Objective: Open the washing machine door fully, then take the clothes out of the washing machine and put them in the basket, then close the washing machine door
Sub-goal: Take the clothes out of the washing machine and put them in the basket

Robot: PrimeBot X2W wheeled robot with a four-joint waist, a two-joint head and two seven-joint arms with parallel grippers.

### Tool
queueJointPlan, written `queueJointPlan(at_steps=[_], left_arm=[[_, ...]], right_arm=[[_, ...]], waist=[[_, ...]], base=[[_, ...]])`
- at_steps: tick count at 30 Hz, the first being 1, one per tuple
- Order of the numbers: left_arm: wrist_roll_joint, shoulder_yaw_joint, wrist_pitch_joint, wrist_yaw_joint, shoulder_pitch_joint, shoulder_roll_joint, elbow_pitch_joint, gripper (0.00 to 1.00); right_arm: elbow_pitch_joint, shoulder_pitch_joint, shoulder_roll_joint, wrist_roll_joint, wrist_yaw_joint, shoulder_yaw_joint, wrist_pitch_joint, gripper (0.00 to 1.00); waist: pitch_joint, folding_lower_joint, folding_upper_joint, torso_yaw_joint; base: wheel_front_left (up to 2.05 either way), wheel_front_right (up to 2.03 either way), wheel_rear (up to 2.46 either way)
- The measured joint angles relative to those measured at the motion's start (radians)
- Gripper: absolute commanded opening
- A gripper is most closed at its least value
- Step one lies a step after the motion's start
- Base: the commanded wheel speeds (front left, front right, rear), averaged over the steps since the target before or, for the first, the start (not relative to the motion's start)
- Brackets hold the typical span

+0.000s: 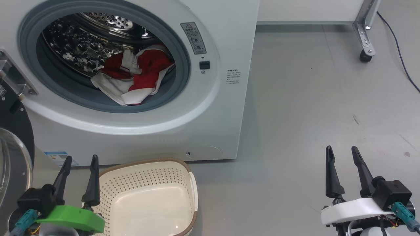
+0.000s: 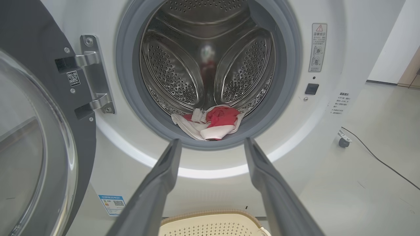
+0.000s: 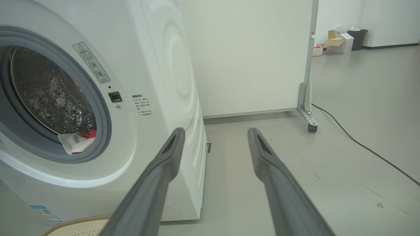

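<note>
The red and white clothes (image 1: 134,77) lie in a soft heap at the bottom front of the shiny drum (image 1: 75,49), inside the washing machine (image 1: 226,36). One white bit hangs out onto the grey rubber ring (image 1: 185,55) at the round mouth. The door (image 1: 14,131) is swung wide open to the left. Its black rim and clear glass show at the left edge of the head view. The basket (image 1: 144,163) sits on the floor just in front of the machine, below the round mouth. The left gripper (image 1: 82,157) is held up in front of the machine, higher than the basket. Its two dark fingers are spread wide and hold nothing. In the left wrist view they point at the mouth, and the clothes show right between the two tips, but farther off and not touching. The right gripper (image 1: 342,148) is well apart from the clothes, out over the grey floor (image 1: 295,114) to the right of the machine. Its fingers are spread wide too and hold nothing.
</note>
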Motion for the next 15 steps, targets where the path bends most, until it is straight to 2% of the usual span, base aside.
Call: queueJointPlan(at_steps=[15], left_arm=[[0.008,0.000,0.000,0.000,0.000,-0.001,0.000,1.00]], right_arm=[[0.004,0.000,0.000,0.000,0.005,-0.001,0.000,1.00]], waist=[[-0.003,0.0000,0.0000,-0.001]], base=[[0.04,-0.04,0.00]])
